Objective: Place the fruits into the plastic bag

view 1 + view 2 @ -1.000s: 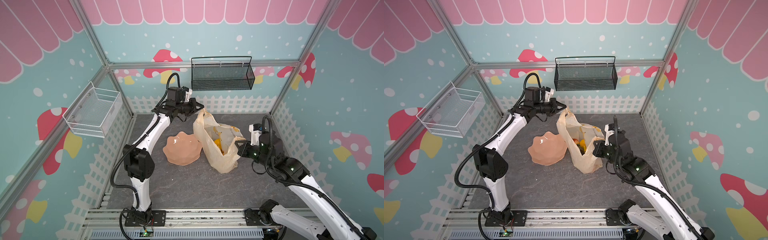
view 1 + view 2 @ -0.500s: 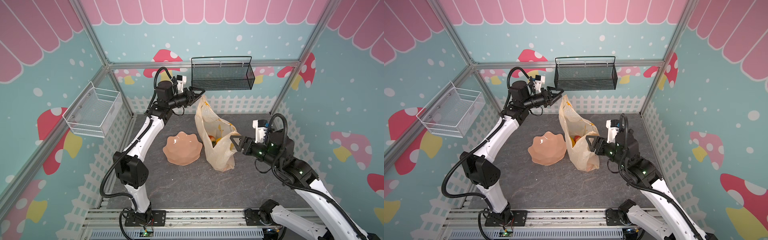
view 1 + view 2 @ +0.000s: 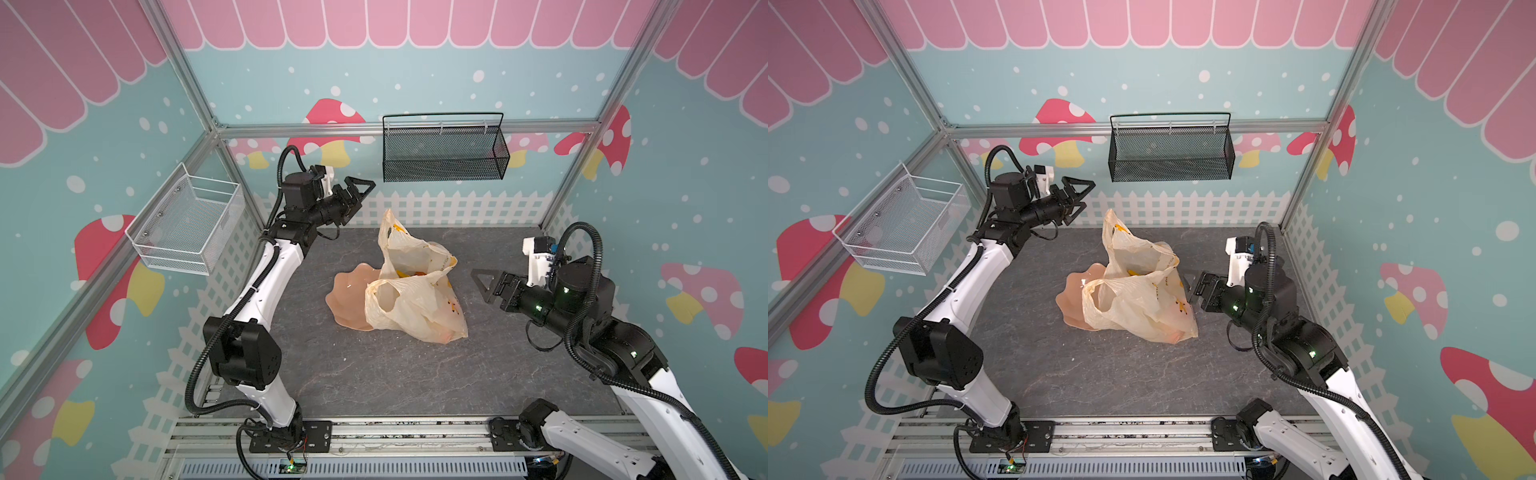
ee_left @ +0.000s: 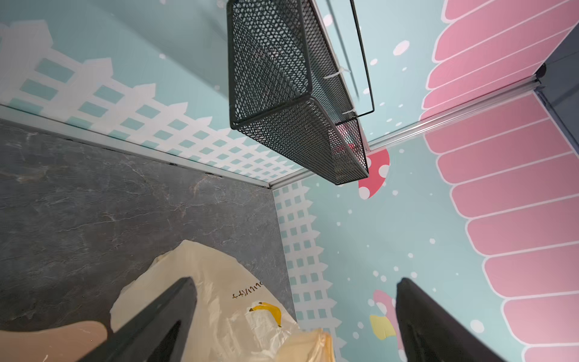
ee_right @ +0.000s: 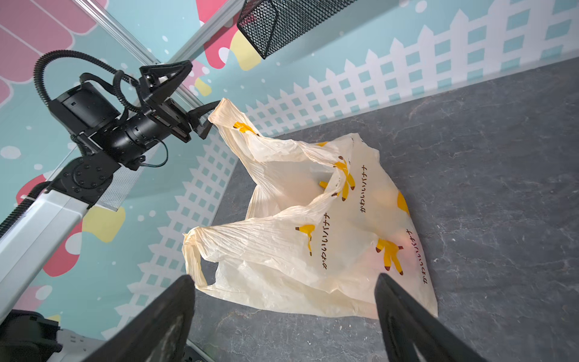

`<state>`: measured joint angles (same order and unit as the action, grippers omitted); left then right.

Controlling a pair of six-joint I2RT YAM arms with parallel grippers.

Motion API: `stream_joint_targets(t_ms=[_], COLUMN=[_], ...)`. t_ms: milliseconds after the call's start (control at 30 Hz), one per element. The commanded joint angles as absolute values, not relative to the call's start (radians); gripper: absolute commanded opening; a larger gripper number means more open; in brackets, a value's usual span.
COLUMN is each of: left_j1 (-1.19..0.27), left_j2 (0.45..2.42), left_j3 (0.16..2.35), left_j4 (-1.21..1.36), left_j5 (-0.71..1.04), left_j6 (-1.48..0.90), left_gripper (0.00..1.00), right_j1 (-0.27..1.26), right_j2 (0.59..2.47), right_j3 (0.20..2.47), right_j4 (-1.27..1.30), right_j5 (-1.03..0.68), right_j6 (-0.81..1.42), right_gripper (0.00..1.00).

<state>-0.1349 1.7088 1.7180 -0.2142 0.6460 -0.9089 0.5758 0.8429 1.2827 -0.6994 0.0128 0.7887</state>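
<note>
The plastic bag (image 3: 415, 299) (image 3: 1133, 303) lies slumped on the grey table, its handles loose and one pointing up. It is cream-yellow with banana prints. At its mouth I see a bit of orange and yellow from the fruits (image 3: 409, 273) inside; the rest of them are hidden by the film. My left gripper (image 3: 360, 195) (image 3: 1086, 194) hangs open high at the back left, apart from the upright handle. My right gripper (image 3: 480, 286) (image 5: 283, 279) is open just right of the bag (image 5: 297, 250), with nothing between its fingers. In the left wrist view the bag (image 4: 213, 291) shows below the open left gripper (image 4: 294, 282).
A peach-pink wavy dish (image 3: 347, 291) (image 3: 1073, 291) sits left of the bag, partly under it. A black mesh basket (image 3: 444, 153) hangs on the back wall. On the left wall hangs a white wire basket (image 3: 187, 224).
Both grippers have opened and let go of the bag's handles. The left one pulled up and back, the right one drew away to the right. The bag has sagged onto the table.
</note>
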Motion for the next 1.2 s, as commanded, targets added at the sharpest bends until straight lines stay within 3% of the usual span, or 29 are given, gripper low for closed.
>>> stream_joint_targets(t_ms=[0, 133, 433, 600, 900, 1033, 1167], left_j1=[-0.101, -0.071, -0.022, 0.073, 0.124, 0.123, 0.124], left_j2=[1.653, 1.613, 1.501, 1.465, 1.236, 1.168, 1.189], left_j3=[1.718, 1.691, 1.523, 1.402, 0.903, 0.696, 0.464], left_j4=[-0.294, -0.374, -0.505, -0.486, -0.117, 0.056, 0.419], left_j5=[0.602, 0.549, 0.391, 0.368, 0.167, 0.130, 0.120], left_j6=[-0.838, -0.729, -0.410, -0.343, -0.124, -0.109, -0.111], left_gripper=[1.00, 1.00, 1.00, 1.00, 1.00, 1.00, 1.00], right_j1=[0.575, 0.575, 0.551, 0.286, -0.084, -0.129, -0.128], right_j2=[0.822, 0.808, 0.931, 1.079, 1.091, 1.096, 1.060], right_j3=[1.304, 1.307, 1.324, 1.279, 0.849, 0.648, 0.357], right_j4=[-0.735, -0.760, -0.852, -0.752, -0.123, 0.161, 0.608], right_j5=[0.076, 0.136, 0.310, 0.108, 0.116, 0.223, 0.269], right_j6=[0.773, 0.765, 0.685, 0.532, 0.379, 0.308, 0.209], right_gripper=[0.95, 1.00, 0.98, 0.98, 0.98, 0.98, 0.98])
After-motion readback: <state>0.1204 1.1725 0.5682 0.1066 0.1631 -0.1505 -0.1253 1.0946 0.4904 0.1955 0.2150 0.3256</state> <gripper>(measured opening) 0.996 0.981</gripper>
